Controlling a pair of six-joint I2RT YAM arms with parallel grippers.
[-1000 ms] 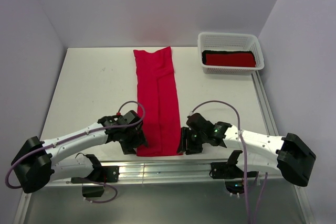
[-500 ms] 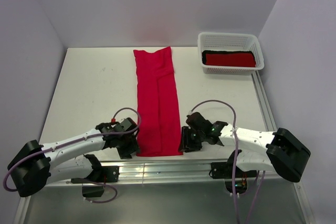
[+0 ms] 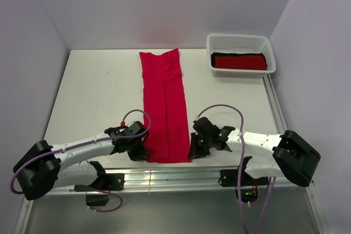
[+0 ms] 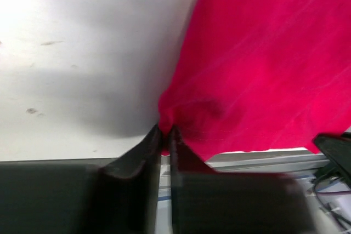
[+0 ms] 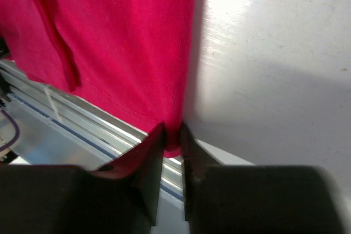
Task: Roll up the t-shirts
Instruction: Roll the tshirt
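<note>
The crimson t-shirt (image 3: 164, 105) lies folded into a long narrow strip down the middle of the tabletop (image 3: 98, 91), its near end at the front edge, exactly where it lay a second ago. What differs is at the near corners. The left gripper (image 3: 141, 152) has come down at the strip's near-left corner, the right gripper (image 3: 192, 152) has settled at the near-right corner, and both pairs of jaws have narrowed from a wide gap.

In the far right corner stands a white mesh basket (image 3: 241, 39) holding a red bundle (image 3: 239, 62) with a black bundle (image 3: 222, 55) showing behind it, well apart from the strip. An aluminium rail (image 3: 164, 172) runs along the front edge just below the shirt's hem. Nothing lies on the strip.

In the left wrist view the left gripper (image 4: 165, 135) has its jaws nearly together, the cloth (image 4: 263, 53) bunched into puckers between their tips. In the right wrist view the right gripper (image 5: 171, 135) likewise pinches the shirt's (image 5: 120, 31) side edge at the hem, a thin fold caught between the jaws.
</note>
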